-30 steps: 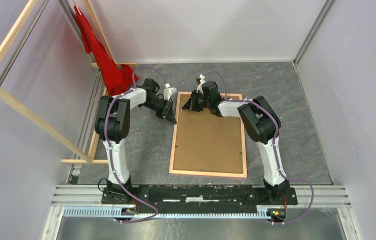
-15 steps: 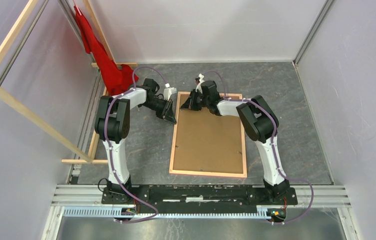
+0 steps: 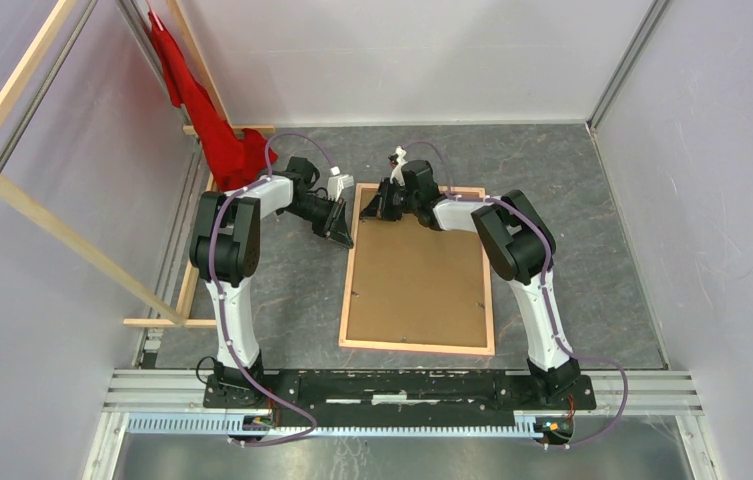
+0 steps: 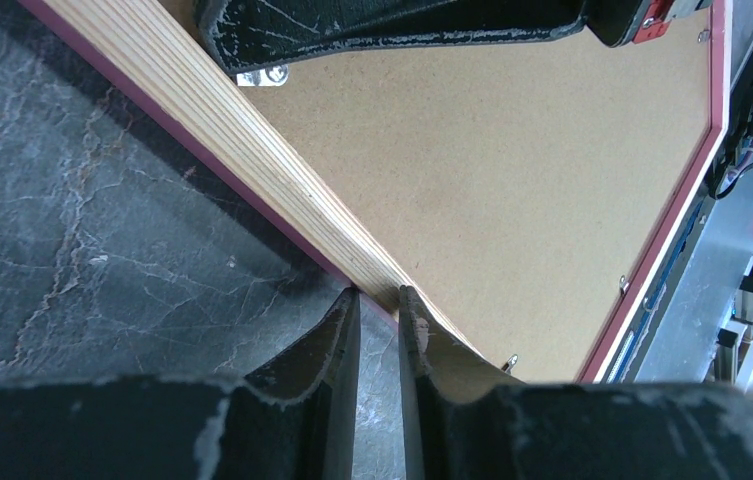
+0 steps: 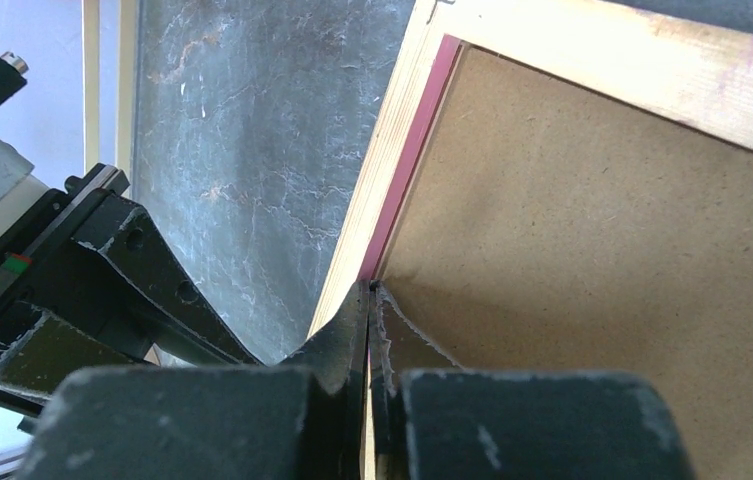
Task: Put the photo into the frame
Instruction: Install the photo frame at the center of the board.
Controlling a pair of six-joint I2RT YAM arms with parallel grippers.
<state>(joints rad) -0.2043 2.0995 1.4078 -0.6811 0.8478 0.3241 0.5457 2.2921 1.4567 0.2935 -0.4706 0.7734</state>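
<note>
Frame (image 3: 417, 347) face down on table (image 3: 572, 230), board (image 3: 417, 280) in it, both claws near far-left corner.
My left claw (image 4: 377, 292) is narrow, tips on the left rail's outer edge. My right claw (image 5: 370, 288) is all but closed at the rail-board seam. Photo not in view. Risk: right tips skid off the seam and shove the frame. Versus 1 s ago, right claw crept left; left unchanged.

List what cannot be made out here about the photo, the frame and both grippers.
1. The photo: seen in no view. The brown cardboard backing board fills the thin wood-tan rectangular frame, which lies back up, hiding anything beneath.
2. Left gripper, left wrist view: tips sit at the frame's rail; whether they grip it is unclear.
3. Right gripper, right wrist view: fingers shut at the board's left edge; they hide whether anything is pinched.
</note>
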